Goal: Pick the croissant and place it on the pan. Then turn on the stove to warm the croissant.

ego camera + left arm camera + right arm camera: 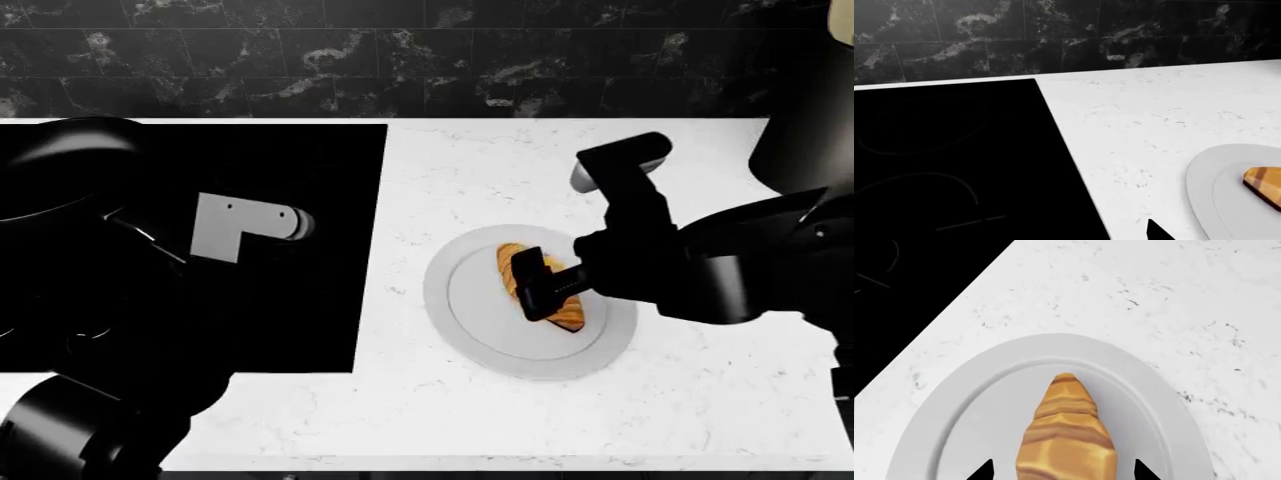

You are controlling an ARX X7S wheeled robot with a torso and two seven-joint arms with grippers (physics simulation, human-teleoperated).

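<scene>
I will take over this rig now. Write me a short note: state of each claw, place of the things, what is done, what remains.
Right claw: open, astride the golden-brown ridged croissant, not closed on it.
Left claw: not in view; left arm over the glossy black glass stove.
Croissant lies on the flat light-grey round plate, on the white counter beside the stove.
Round black pan: far left on the stove.
Done: approach. Left: grasp, place in pan, turn stove on.

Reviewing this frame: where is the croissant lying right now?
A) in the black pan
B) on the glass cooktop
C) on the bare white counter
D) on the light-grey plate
D. The croissant lies on the light-grey plate, with the right gripper straddling it, one fingertip on either side; in the head view the plate sits on the white counter, beside the stove, not on it.
</scene>
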